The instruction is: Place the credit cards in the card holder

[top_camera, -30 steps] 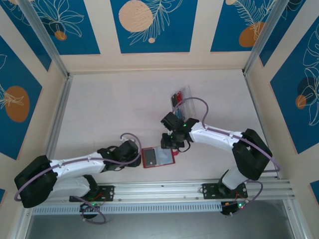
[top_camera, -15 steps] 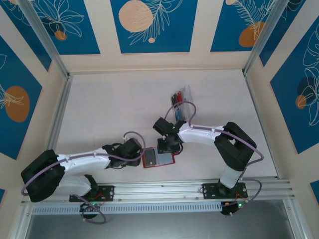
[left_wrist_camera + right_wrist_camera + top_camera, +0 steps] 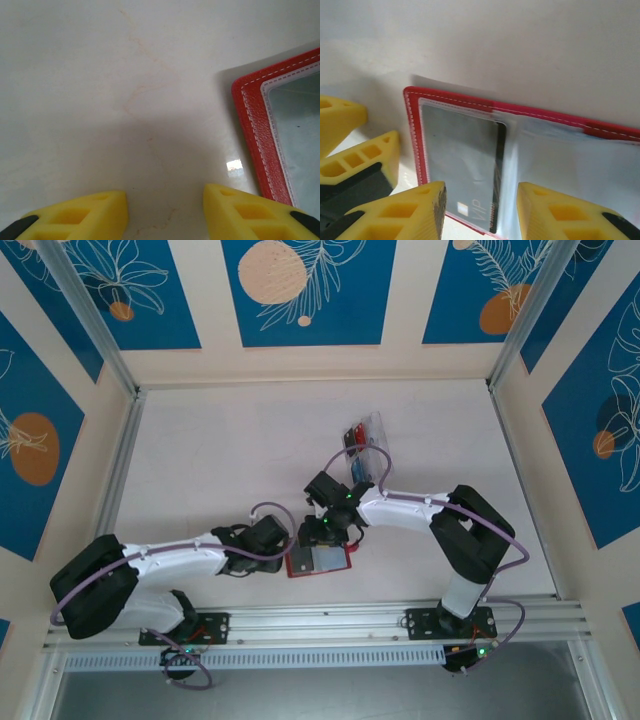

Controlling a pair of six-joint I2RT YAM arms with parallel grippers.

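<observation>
Yellow plastic fingers of the right gripper (image 3: 480, 202) stand parted and empty over the card holder (image 3: 450, 100). It is grained red leather with white stitching and clear sleeves, lying open flat, its long axis running three to nine o'clock. A dark card (image 3: 465, 165) sits sleeved inside. The left gripper (image 3: 165, 215), parted and empty, is at its nine o'clock edge.

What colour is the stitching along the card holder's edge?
White stitching on the red card holder, clearest in the left wrist view.

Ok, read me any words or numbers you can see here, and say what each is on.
"VIP": on the dark card in a clear sleeve of the open red card holder.
Anything else on that card: too blurred to read.
Cards in the clear tray: too small to read.
</observation>
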